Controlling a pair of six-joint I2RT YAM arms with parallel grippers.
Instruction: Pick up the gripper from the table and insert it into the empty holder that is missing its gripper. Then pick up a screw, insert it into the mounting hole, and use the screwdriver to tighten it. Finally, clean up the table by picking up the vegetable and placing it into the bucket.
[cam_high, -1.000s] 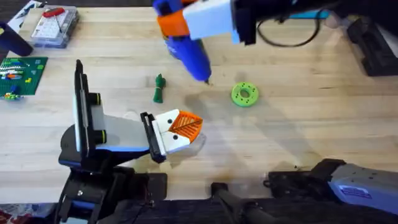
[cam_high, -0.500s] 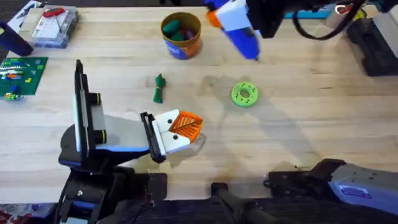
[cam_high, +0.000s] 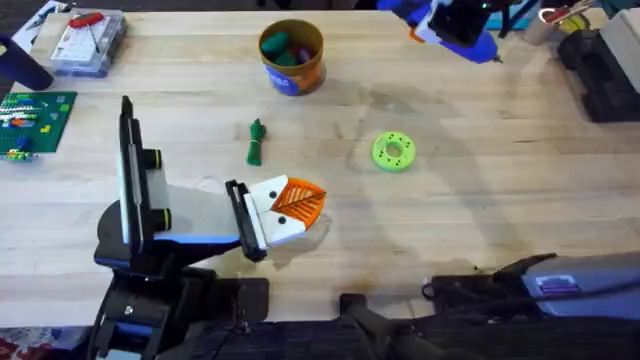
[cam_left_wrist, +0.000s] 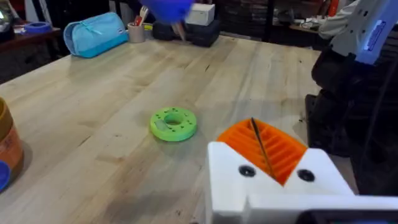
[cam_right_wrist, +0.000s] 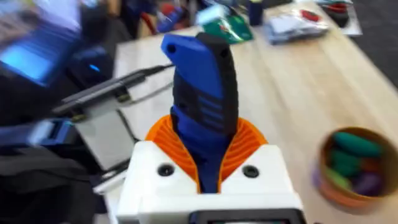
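The screwdriver (cam_right_wrist: 205, 99) sat clamped between the orange pads of the right gripper (cam_right_wrist: 205, 165), its blue body standing up out of the white finger blocks. From overhead the same screwdriver (cam_high: 455, 22) hung over the far edge of the table (cam_high: 480, 200), well beyond the green ring (cam_high: 393, 151) and off to the right of it.

The left gripper (cam_high: 290, 210) lay low over the near part of the table, on the near left side of the ring. Its orange ribbed pads (cam_left_wrist: 264, 149) met with only a thin dark line between them, pressed together on nothing.

The vegetable (cam_high: 256, 142) lay on the wood to the left of the ring, well apart from it. The bucket (cam_high: 291, 55) stood farther back and to the left of the ring, upright, with green and other coloured toys inside; in the right wrist view it (cam_right_wrist: 354, 165) showed beside the gripper block.

Far to the left of the ring, a clear parts box (cam_high: 88, 40) with a red-handled tool on it rested at the table's far corner, and a green board (cam_high: 35, 115) lay nearer than the box.
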